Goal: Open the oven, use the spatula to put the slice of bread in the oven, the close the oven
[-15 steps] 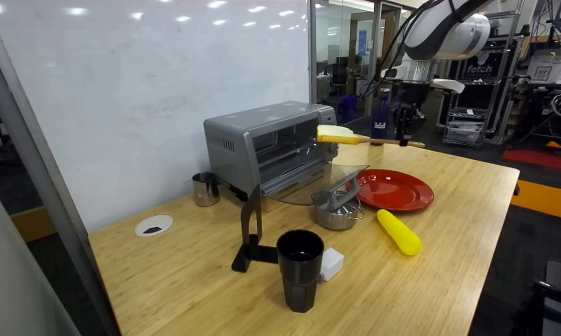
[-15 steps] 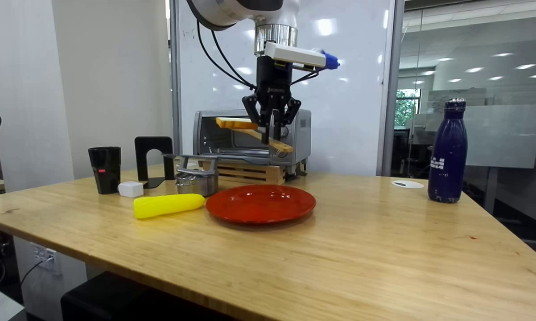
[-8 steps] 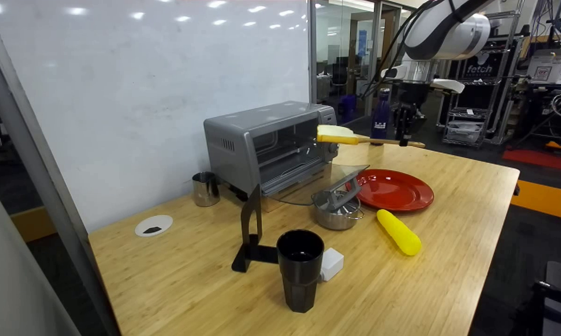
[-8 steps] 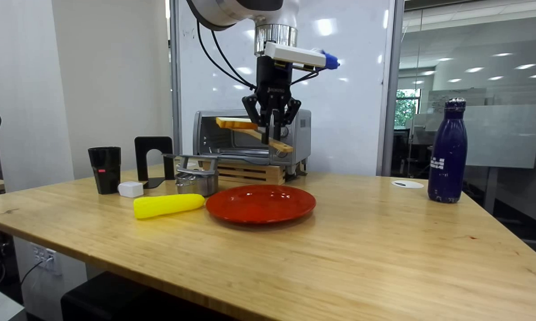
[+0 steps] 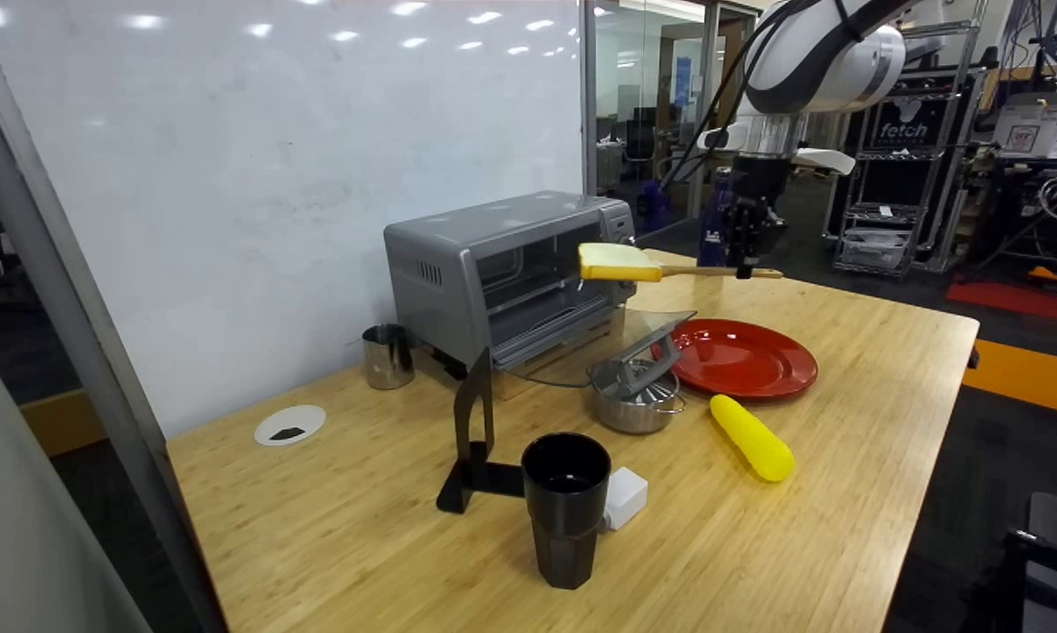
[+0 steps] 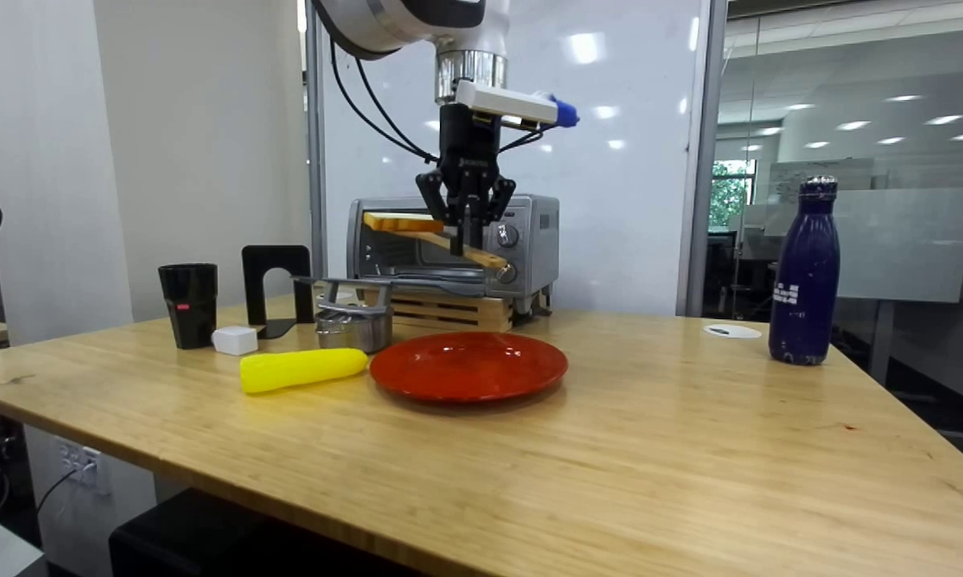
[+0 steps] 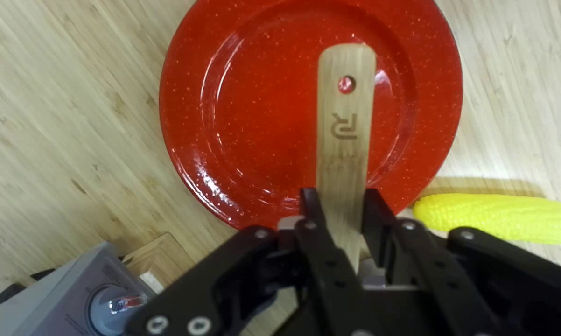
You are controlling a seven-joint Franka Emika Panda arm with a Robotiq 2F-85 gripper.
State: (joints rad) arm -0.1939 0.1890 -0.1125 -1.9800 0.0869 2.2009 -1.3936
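My gripper point(image 7: 340, 192) is shut on the handle of the wooden spatula point(image 7: 347, 105), a finger against each side. It hangs high above the table, over the inner side of the red plate. On the spatula's blade lies the slice of bread point(image 5: 618, 261), level, its cream face up; in an exterior view the bread point(image 6: 403, 223) appears in front of the oven's opening, outside it. The blade is hidden under the bread. The silver-grey oven point(image 5: 511, 218) stands against the whiteboard. Its glass door point(image 5: 557, 359) is folded down, the door handle point(image 5: 650, 359) out over a small pot.
The red plate point(image 6: 469, 377) lies below the gripper, with a yellow corn cob point(image 5: 753, 438) beside it. Close to the lowered door are the pot point(image 5: 636, 411), a black bookend point(image 5: 476, 422) and a metal cup point(image 5: 388, 356). A black cup point(image 5: 566, 519) and a blue bottle point(image 6: 804, 272) stand farther off.
In both exterior views the gripper, spatula and bread have shifted left together within the last half second, nearer the oven. Before that they stood still. The bread stays on the blade.
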